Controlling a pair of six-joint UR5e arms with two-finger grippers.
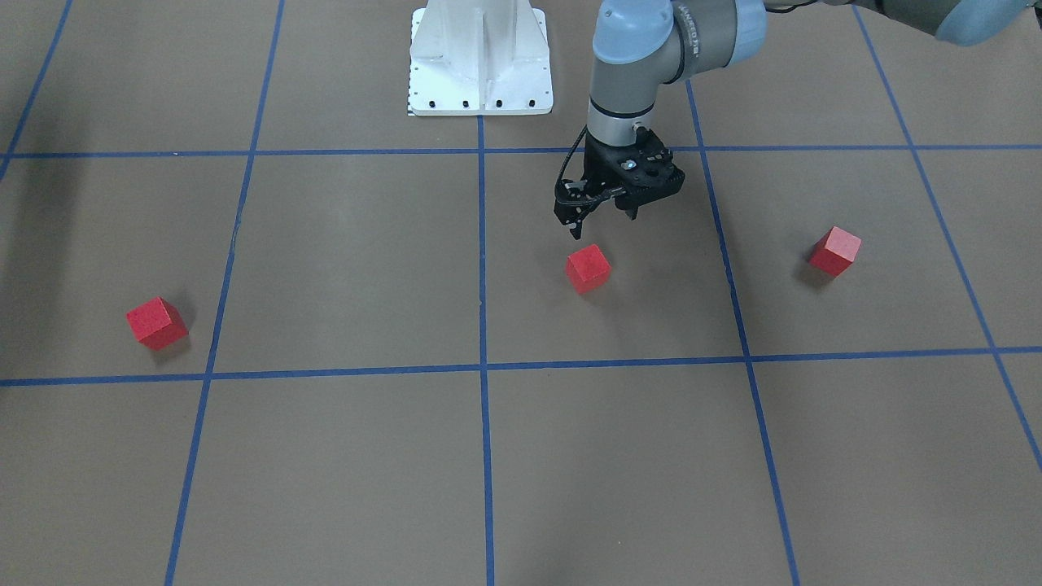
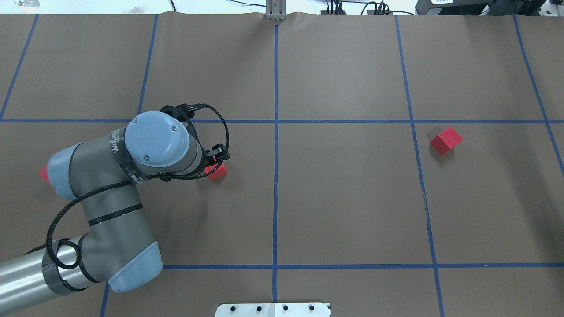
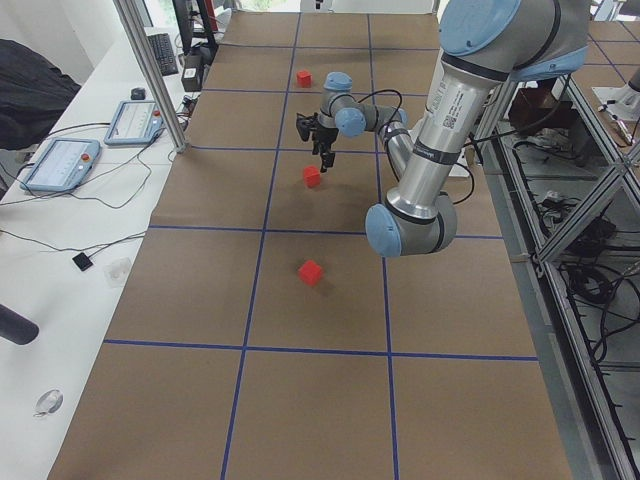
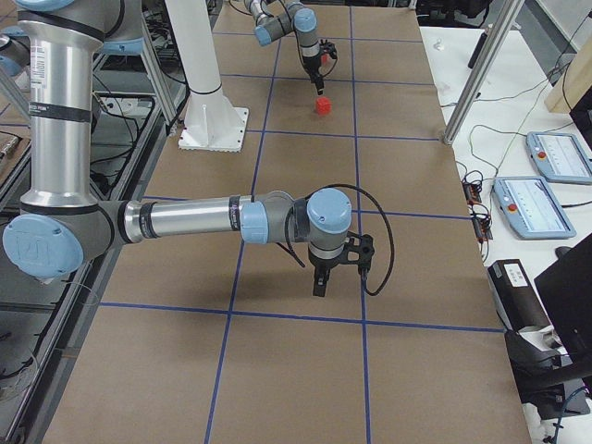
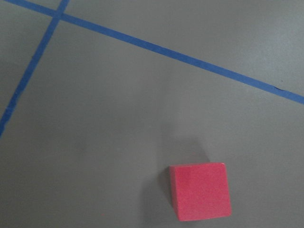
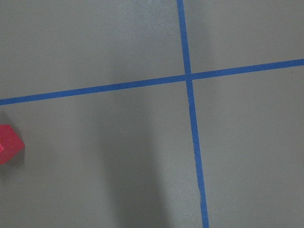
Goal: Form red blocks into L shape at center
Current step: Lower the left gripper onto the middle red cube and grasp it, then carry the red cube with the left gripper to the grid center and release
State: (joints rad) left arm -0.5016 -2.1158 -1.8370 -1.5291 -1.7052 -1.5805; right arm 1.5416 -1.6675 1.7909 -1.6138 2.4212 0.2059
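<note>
Three red blocks lie apart on the brown table. The middle one (image 1: pixel 588 268) (image 2: pixel 217 171) sits just in front of my left gripper (image 1: pixel 605 224), which hovers above the table, open and empty. The left wrist view shows this block (image 5: pixel 200 191) at the lower edge and no fingers. A second block (image 1: pixel 834 251) lies on my left side, mostly hidden by the arm in the overhead view (image 2: pixel 43 173). The third block (image 1: pixel 156 322) (image 2: pixel 446 141) lies on my right and shows at the right wrist view's edge (image 6: pixel 8 145). My right gripper (image 4: pixel 320 285) shows only in the exterior right view; it is open and empty.
Blue tape lines (image 1: pixel 482 366) divide the table into a grid. The white robot base (image 1: pixel 480 73) stands at the table's robot-side edge. Side benches hold control pendants (image 3: pixel 60 165) (image 4: pixel 532 205), and a metal post (image 4: pixel 481 74) stands at the table's edge.
</note>
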